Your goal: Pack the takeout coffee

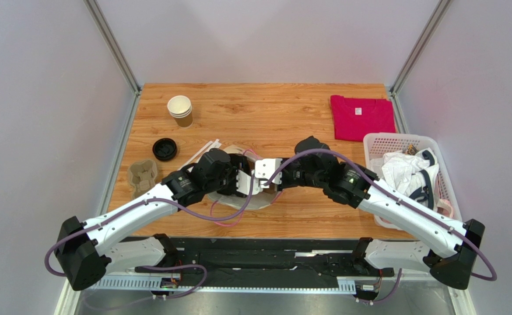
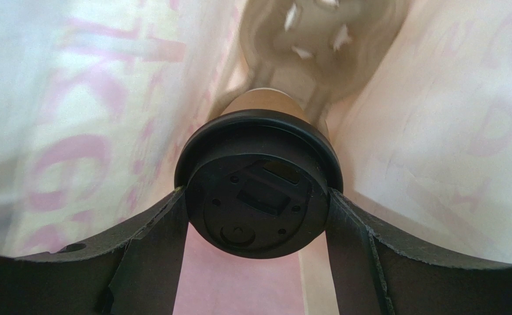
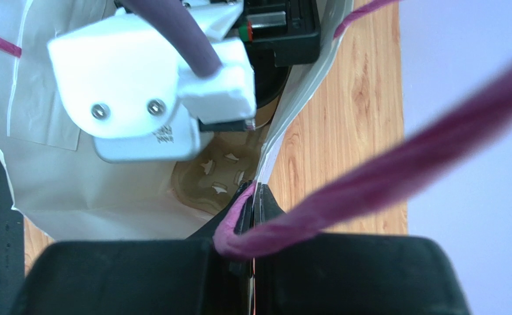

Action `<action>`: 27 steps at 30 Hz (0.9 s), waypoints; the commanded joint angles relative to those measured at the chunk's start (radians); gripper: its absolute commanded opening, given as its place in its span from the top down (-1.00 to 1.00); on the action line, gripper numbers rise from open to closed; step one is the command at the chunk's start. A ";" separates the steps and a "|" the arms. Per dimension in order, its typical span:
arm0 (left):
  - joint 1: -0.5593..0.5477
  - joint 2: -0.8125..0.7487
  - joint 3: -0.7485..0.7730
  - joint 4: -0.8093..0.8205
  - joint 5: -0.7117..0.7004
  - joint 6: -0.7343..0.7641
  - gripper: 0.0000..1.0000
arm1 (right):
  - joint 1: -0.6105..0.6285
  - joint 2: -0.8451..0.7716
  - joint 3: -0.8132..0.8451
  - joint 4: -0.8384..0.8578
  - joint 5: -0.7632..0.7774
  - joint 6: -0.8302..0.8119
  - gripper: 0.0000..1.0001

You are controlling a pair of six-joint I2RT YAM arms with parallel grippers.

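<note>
A wooden table (image 1: pixel 258 111) with a warm light-brown grain is seen from above, closed in on three sides by plain pale panels: a left wall (image 1: pixel 42 98), a back wall (image 1: pixel 265 39) and a right wall (image 1: pixel 482 79). The far corners are marked by a left metal post (image 1: pixel 114 46) and a right metal post (image 1: pixel 420 46), both grey and slanted in this view. A black base plate (image 1: pixel 272 259) is laid along the near edge, and a grey strip (image 1: pixel 272 305) is seen below it. The scene is lit evenly, and only soft shadows are cast on the wood
</note>
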 commanded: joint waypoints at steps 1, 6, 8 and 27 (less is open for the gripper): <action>0.006 0.012 -0.018 0.057 -0.110 -0.026 1.00 | 0.076 0.003 0.047 -0.007 0.110 -0.031 1.00; 0.003 -0.002 -0.044 0.062 -0.135 -0.005 1.00 | 0.101 0.032 0.069 -0.019 0.129 -0.003 1.00; 0.003 -0.002 -0.065 0.074 -0.152 0.006 1.00 | 0.101 0.044 0.071 -0.021 0.134 0.021 1.00; 0.004 -0.022 0.034 -0.035 -0.196 0.055 1.00 | 0.079 0.105 0.160 -0.121 0.103 0.098 1.00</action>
